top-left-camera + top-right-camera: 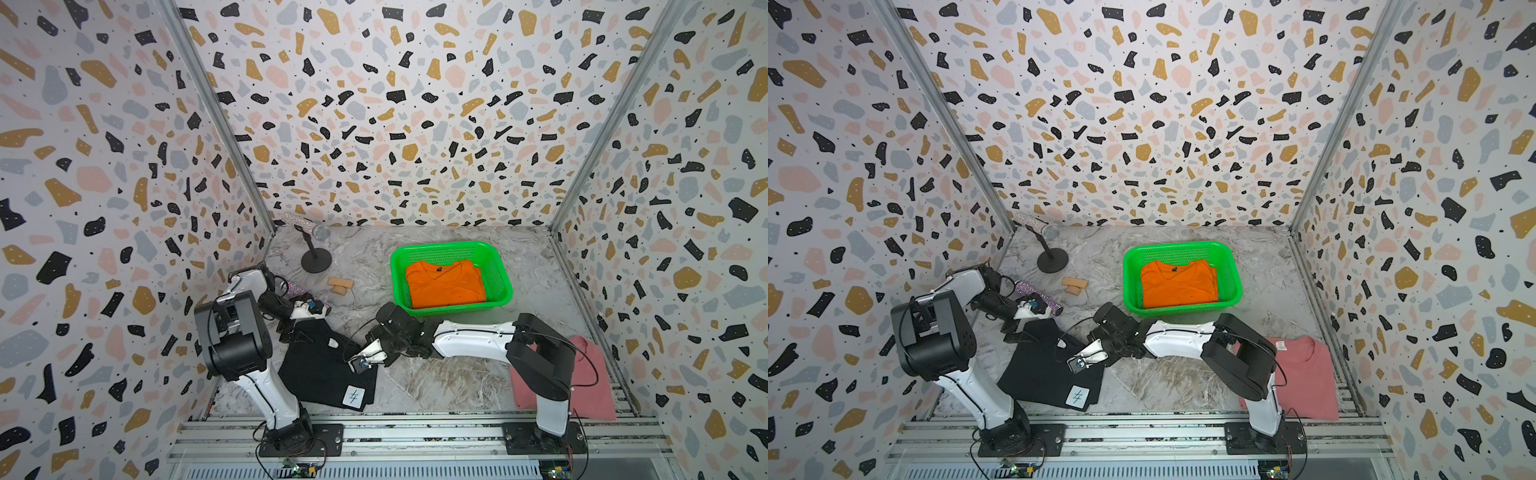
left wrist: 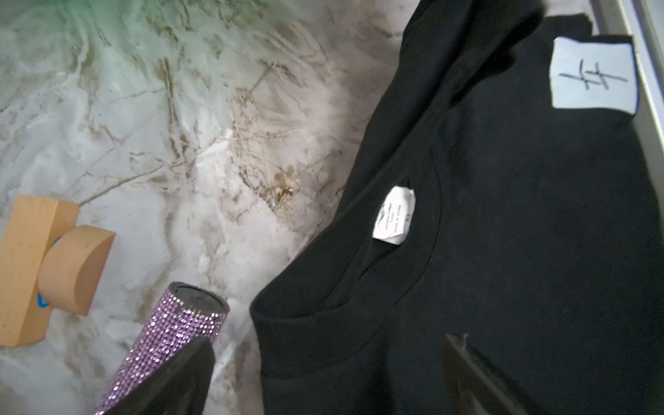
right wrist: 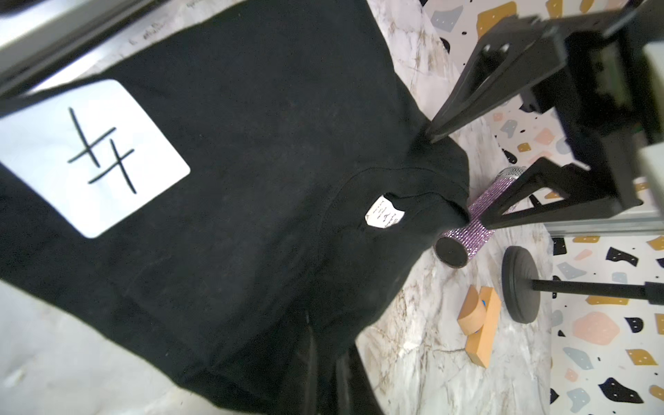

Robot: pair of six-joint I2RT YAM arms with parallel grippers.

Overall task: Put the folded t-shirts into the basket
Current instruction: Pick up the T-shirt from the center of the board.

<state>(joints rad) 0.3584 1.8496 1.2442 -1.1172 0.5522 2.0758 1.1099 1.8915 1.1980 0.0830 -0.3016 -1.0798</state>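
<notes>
Starting at the left, finds the left gripper [image 3: 459, 179] spread wide, one fingertip over the far corner of the black t-shirt [image 1: 320, 365], the other at a purple rhinestone tube [image 2: 172, 334]. Moving right across that shirt, lying on the marble table [image 1: 436, 382] with its white label [image 1: 354, 397] toward the front, meets the right gripper [image 3: 334, 370] pressed together on the shirt's right edge. Farther right, sees the orange t-shirt [image 1: 444, 282] lying inside the green basket [image 1: 494, 270], then the pink t-shirt [image 1: 1304, 374] on the table, partly behind the right arm [image 1: 473, 338].

Folded t-shirt [image 1: 444, 284] in the basket [image 1: 498, 278], far centre of the bench [image 1: 436, 382]. Labelled t-shirt [image 1: 316, 365] near left, third t-shirt [image 1: 1304, 374] near right.
</notes>
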